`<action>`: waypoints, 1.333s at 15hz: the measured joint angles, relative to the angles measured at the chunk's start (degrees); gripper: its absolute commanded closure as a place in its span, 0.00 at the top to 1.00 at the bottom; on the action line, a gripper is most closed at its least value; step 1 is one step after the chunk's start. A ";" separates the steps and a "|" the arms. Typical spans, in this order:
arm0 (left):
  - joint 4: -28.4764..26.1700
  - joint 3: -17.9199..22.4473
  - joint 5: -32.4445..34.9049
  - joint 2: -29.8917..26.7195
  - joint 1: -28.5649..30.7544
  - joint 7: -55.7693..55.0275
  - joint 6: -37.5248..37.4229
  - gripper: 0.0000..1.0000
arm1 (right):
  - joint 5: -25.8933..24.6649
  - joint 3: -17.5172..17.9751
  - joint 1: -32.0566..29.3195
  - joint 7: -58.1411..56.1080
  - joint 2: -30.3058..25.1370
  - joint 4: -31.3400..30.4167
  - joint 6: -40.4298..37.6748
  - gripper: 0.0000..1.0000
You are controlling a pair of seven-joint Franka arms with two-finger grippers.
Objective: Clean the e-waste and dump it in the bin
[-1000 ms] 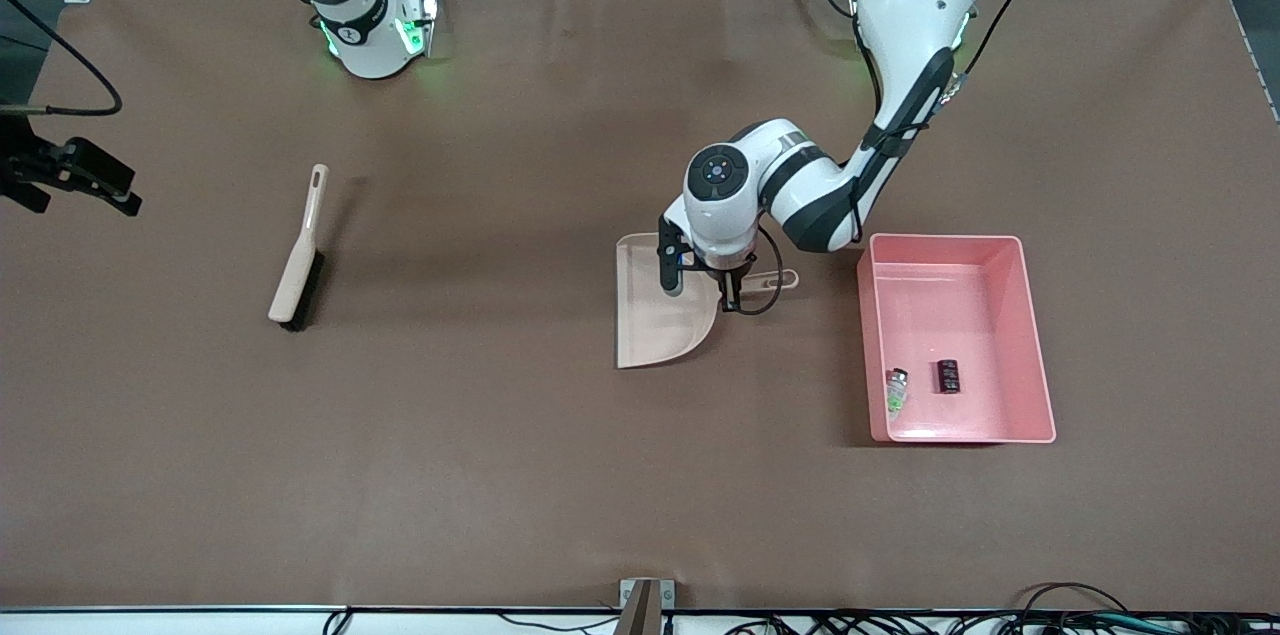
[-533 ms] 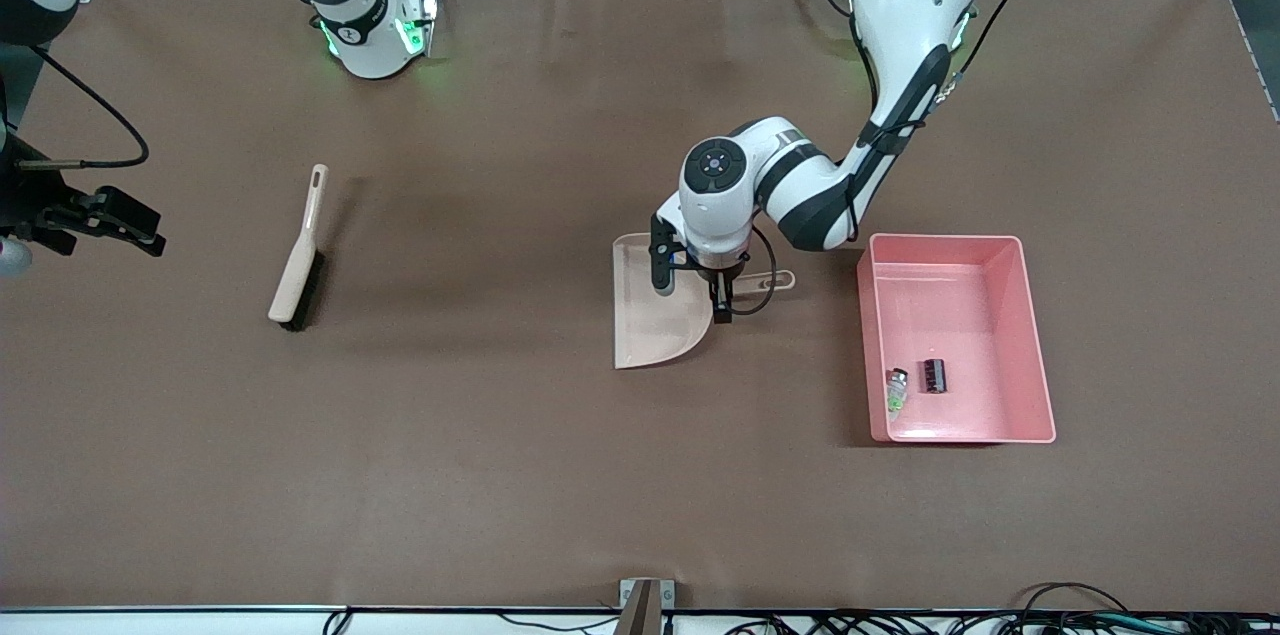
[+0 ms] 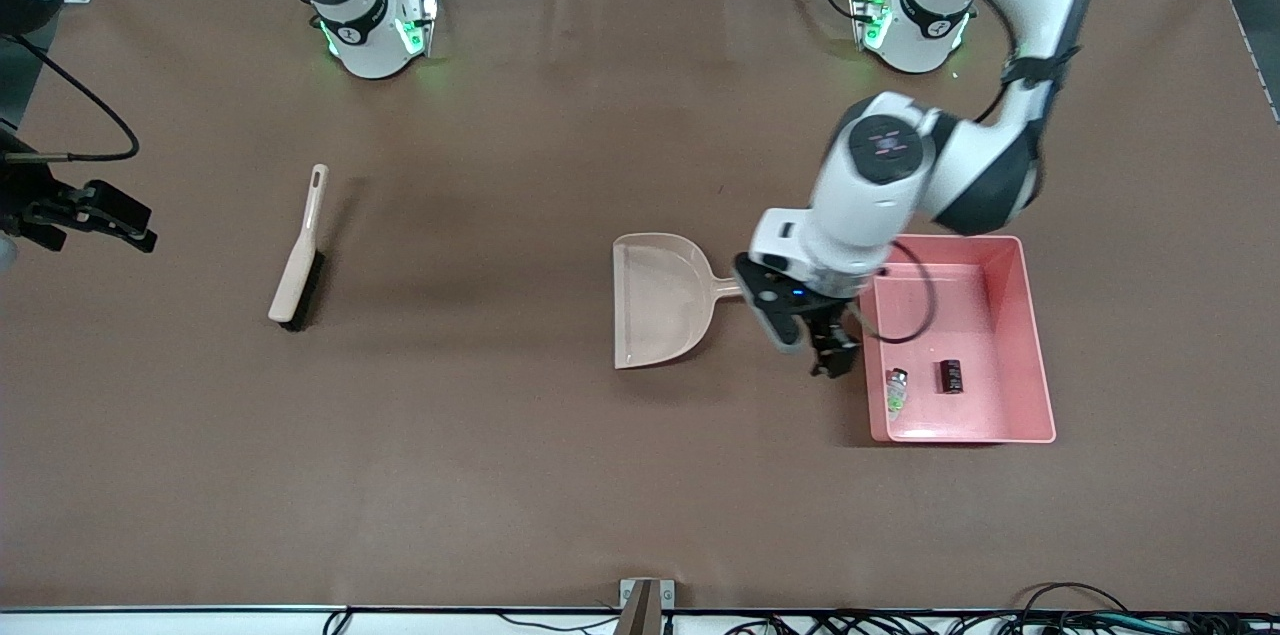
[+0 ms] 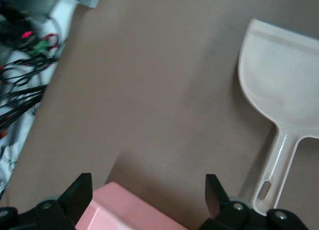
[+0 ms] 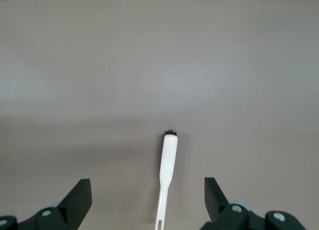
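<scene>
Hanging over the bin's (image 3: pixel 1032 345) rim, left gripper (image 3: pixel 818 347) jaws released; right gripper (image 5: pixel 147 202) likewise, waiting.

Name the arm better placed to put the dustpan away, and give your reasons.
Left. Its open, empty pincer hangs over the table between the dustpan and the bin, close to the dustpan's handle. The right pincer, also open, waits at the right arm's end of the table, nearer the brush.
</scene>
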 measured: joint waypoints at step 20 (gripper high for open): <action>-9.52 -1.92 -5.11 -31.61 21.15 -36.26 -35.07 1.00 | 0.00 -0.07 0.14 -0.01 0.08 1.86 -2.25 1.00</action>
